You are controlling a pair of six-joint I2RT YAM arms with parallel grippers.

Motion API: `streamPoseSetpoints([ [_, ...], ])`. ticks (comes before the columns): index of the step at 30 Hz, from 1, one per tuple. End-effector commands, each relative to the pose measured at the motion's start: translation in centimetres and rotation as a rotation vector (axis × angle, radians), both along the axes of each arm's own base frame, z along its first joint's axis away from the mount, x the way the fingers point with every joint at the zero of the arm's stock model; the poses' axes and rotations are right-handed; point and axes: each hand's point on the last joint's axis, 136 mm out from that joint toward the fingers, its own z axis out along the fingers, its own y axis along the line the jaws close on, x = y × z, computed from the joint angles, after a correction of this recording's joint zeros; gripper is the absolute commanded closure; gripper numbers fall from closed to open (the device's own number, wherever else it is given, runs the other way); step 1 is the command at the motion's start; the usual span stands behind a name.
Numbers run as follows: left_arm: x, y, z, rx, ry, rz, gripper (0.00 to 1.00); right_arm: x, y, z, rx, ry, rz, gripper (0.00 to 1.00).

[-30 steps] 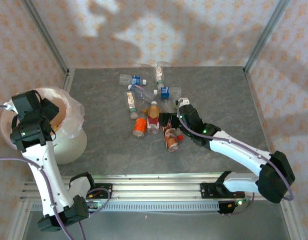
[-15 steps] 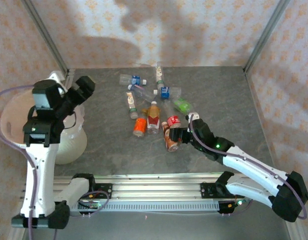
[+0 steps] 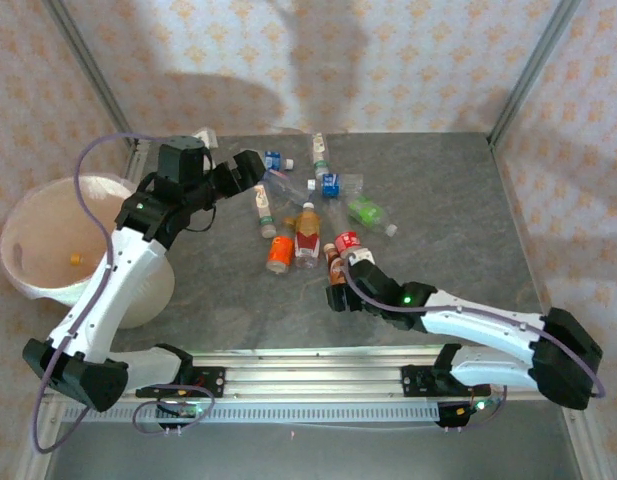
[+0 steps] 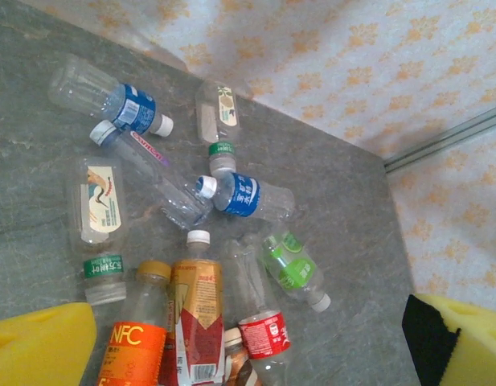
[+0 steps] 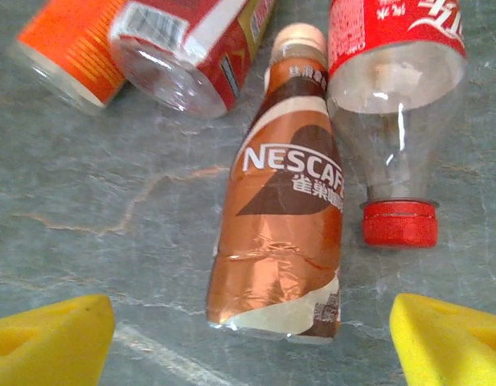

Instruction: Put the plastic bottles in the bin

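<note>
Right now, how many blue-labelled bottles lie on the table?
2. One blue-labelled bottle lies farthest left on the table; the second blue-labelled bottle lies among the middle bottles. None looks hidden.

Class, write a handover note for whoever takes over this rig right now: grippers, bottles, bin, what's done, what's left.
Left gripper: open, empty, above the far bottles.
Right gripper: open, straddling the brown Nescafé bottle, not gripping yet.
Bottles: about ten lie clustered on the table.
Bin: at the left; one small orange thing inside, unidentifiable.
Left to do: grip the Nescafé bottle, bin it, then the rest.
</note>
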Motion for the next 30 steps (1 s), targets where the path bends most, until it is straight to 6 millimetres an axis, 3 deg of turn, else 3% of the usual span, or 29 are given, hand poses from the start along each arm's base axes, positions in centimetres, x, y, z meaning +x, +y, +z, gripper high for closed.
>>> streamPoseSetpoints([
  [1, 0.2, 0.4, 2.0, 0.021, -0.068, 0.023, 0.00, 1.1, -0.2, -0.5, -0.051, -0.027, -0.055, 0.15],
  [11, 0.1, 1.0, 0.4, 0.058, -0.024, 0.045, 0.00, 1.6, 1.7, -2.9, -0.057, 0.009, -0.028, 0.19],
  [22, 0.2, 0.8, -0.6, 0.069, 0.014, 0.030, 0.00, 2.4, 0.9, -5.3, -0.097, 0.019, -0.130, 0.27],
  [30, 0.6, 0.3, -1.3, 0.065, 0.034, 0.015, 0.00, 2.5, -0.5, -4.6, -0.151, -0.027, -0.130, 0.38],
])
